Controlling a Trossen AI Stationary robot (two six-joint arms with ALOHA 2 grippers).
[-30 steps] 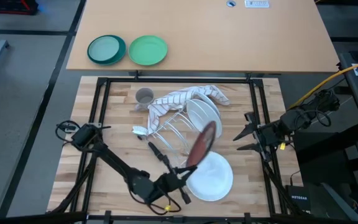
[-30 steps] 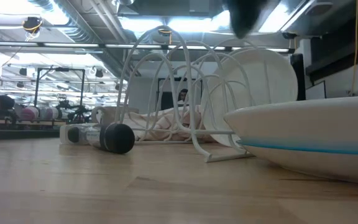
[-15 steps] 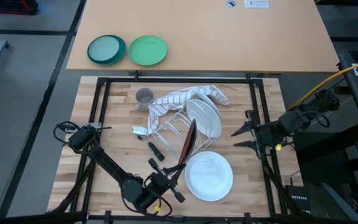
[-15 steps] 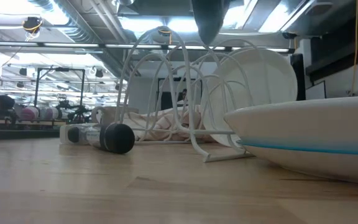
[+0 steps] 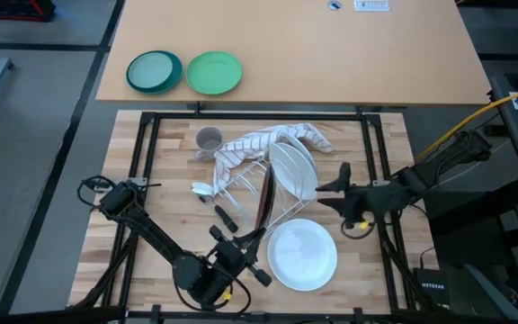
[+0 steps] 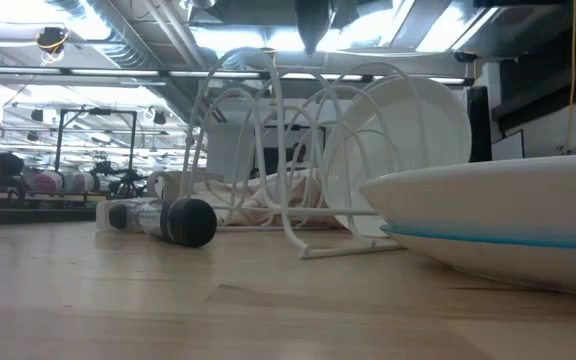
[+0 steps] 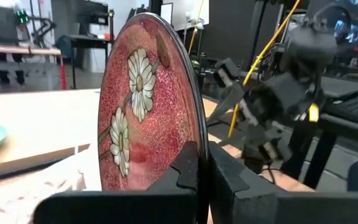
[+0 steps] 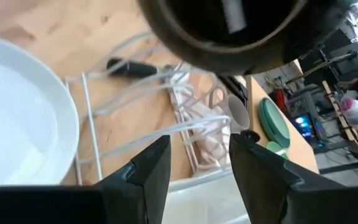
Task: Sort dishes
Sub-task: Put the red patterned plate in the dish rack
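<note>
The left gripper (image 5: 252, 241) is clamped on the lower rim of the red-flowered plate (image 5: 263, 200), holding it on edge above the white wire rack (image 5: 245, 184) near the middle of the wooden table (image 5: 165, 162). What the coming move turns on is alignment: the plate's long axis runs from the gripper, by the table's front edge, away toward the rack, roughly in line with the slot between the wire hoops, and beside the white plate (image 5: 293, 167) already standing in the rack. It is still held well above the rack, not yet down. The right gripper (image 5: 342, 187) (fingers part open, nothing between them) hovers just off the rack's right side, near the flat white plate (image 5: 303, 255) by the front edge
</note>
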